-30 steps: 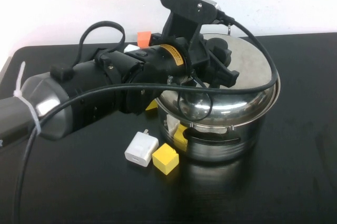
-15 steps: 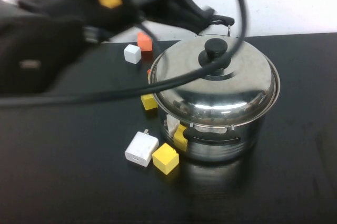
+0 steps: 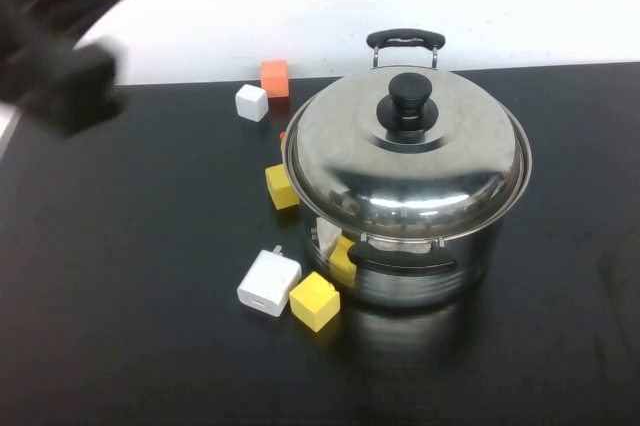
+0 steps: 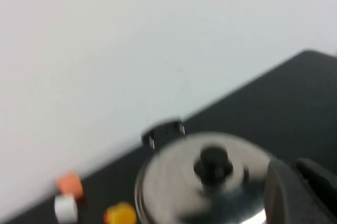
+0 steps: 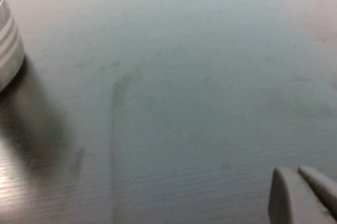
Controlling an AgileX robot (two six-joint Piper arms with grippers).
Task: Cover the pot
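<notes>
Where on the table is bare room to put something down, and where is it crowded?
Bare: the table left of the white charger, and right of the pot. Crowded: the pot's left side, with yellow cubes, white cube and orange cube. Left gripper is off to the left of the pot; right gripper is over bare table.

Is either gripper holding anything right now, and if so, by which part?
Nothing is held. The lid sits on the pot; the left gripper is off it, the right gripper over bare table.
</notes>
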